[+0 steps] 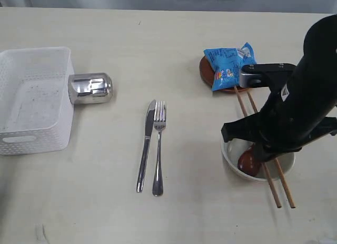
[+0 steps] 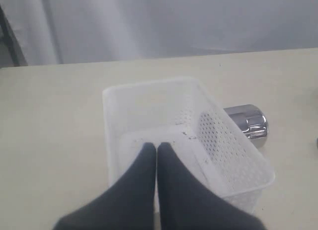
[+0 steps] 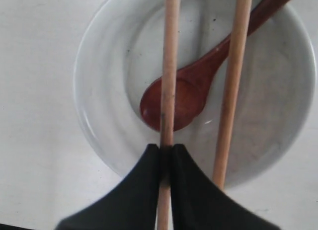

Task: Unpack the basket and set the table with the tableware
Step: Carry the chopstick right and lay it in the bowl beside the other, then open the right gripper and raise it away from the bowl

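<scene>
A: Basket (image 1: 31, 141) first; where does it sit?

B: At the left end of the table (image 1: 105, 212); the left gripper (image 2: 156, 148) is off to its near side, pointing nearly level toward it, fingers pressed together with nothing between them.

A: And the cup (image 1: 90, 88)?

B: On its side, outside the basket, right up against the wall that faces the middle of the table; the knife (image 1: 146, 146) and fork (image 1: 158, 149) lie side by side mid-table, knife on the left.

A: What about the right side?

B: A brown plate (image 1: 204, 70) sits far back with a blue snack bag (image 1: 229, 62) on it; nearer is the bowl (image 1: 231, 154), the spoon (image 3: 174, 103) resting with its head inside; the chopsticks (image 1: 279, 186) lie across the bowl, roughly parallel.

A: The right gripper (image 3: 165, 150)?

B: Pinched narrow on one of the chopsticks at the bowl's rim; the other runs just beside one finger, free; whether the pinched one is raised off the rim I cannot tell.
</scene>
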Controlling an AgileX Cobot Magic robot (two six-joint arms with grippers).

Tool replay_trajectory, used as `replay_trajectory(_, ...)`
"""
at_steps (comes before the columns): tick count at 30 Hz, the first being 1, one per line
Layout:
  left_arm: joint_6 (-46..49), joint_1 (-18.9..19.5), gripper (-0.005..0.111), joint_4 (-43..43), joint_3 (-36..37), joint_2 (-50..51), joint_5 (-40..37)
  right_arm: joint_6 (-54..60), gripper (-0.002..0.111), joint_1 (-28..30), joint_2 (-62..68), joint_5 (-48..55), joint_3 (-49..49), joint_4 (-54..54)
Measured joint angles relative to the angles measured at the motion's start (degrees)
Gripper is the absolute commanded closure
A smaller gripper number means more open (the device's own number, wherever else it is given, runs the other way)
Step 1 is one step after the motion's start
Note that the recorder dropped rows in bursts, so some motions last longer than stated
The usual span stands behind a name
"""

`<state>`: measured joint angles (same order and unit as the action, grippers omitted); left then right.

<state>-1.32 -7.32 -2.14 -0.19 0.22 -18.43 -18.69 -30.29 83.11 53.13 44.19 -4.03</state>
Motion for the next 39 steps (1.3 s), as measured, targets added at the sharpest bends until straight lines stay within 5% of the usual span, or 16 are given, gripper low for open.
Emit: replay_trajectory(39,0.00,0.00,0.106,0.00,0.00,0.00,0.00,-1.00,0.108,0.00,2.77,-1.55,-1.56,3.07)
